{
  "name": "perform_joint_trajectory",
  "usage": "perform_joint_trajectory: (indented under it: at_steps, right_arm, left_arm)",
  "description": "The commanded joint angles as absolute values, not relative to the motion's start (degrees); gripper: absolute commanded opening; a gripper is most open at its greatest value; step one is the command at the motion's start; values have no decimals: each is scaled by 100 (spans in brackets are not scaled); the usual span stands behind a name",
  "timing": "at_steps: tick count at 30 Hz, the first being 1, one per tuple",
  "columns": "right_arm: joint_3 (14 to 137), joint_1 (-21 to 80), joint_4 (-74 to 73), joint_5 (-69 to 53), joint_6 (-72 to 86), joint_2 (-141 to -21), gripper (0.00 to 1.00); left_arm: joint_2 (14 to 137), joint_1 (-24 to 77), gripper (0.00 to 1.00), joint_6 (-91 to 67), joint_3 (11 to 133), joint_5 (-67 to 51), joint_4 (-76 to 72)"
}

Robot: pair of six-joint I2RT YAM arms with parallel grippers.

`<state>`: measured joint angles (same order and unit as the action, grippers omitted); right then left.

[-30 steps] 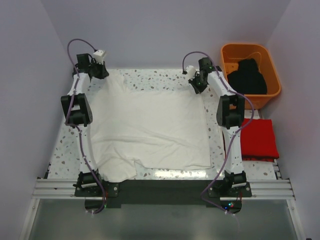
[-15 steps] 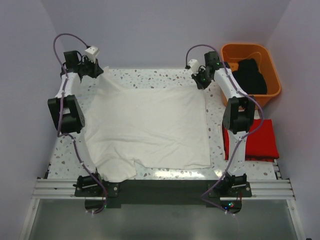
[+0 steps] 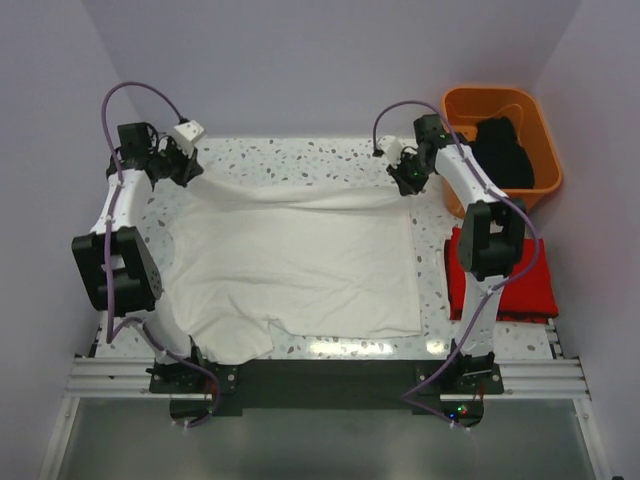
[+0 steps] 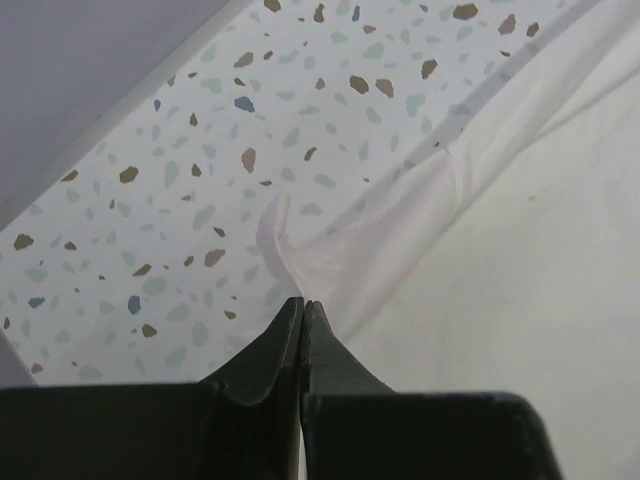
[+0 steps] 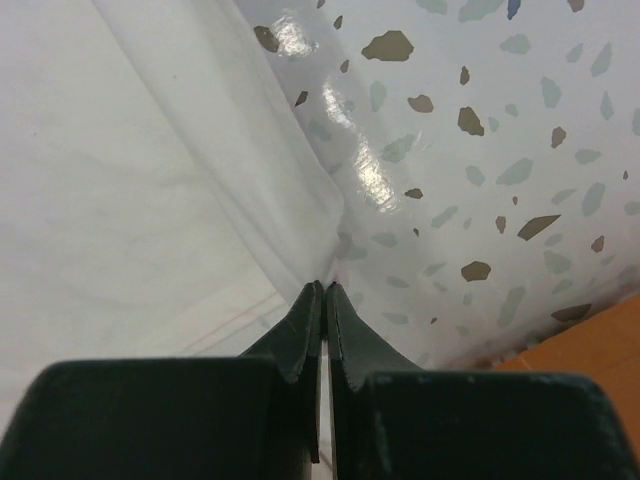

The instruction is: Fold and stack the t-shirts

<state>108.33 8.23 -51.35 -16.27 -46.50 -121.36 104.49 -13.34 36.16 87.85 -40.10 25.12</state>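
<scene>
Far across the worktop (image 3: 300, 155), both arms hold the white shirt (image 3: 300, 260).
Left fingers (image 4: 302, 305) and right fingers (image 5: 325, 290) are each clamped on a raised far corner; the hem stretches left to right between them, the rest lying flat toward the bases, so the fold likely comes nearward. Red shirt (image 3: 525, 290) lies folded at right.

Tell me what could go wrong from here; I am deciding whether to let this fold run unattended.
The left pincer and right pincer each pinch only a thin edge of the white shirt; it may slip out when pulled. The right arm's elbow hangs above the folded red shirt and might disturb it. The white shirt's near left corner lies rumpled, so the fold may come out uneven.
</scene>
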Motion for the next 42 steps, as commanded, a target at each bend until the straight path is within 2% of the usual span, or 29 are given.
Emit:
perform_joint_trajectory:
  at_steps: [1,14,27,32,37,42]
  right_arm:
    - [10540,791,-5300,-1863,-5097,-11558,0]
    - [9396,791,-5299,-1784,-5792,-11030,0]
    - [8807,1063,-5115,-1547,-5748,-11329,0]
    - [9131,1116,-5307,-1564,-5687,-11426,0]
    - [9562,1108,-5660,-1556,-5801,-11373,0]
    - [9300,1090,-5871,-1433,-6160,-11022,0]
  left_arm:
    - [9687,-1371,0,4183,8150,-3824,2707]
    - [8113,-1600,0,4676,6488,-3314,3533]
    - [8543,-1600,0,4184,5204,-2593,2962]
    - [8657,-1591,0,3973,5448,-2646,2953]
    - [8745,-1740,0,4025,6274,-2908,3304]
    - [8579,-1828,0,4508,6750,-3199,3962]
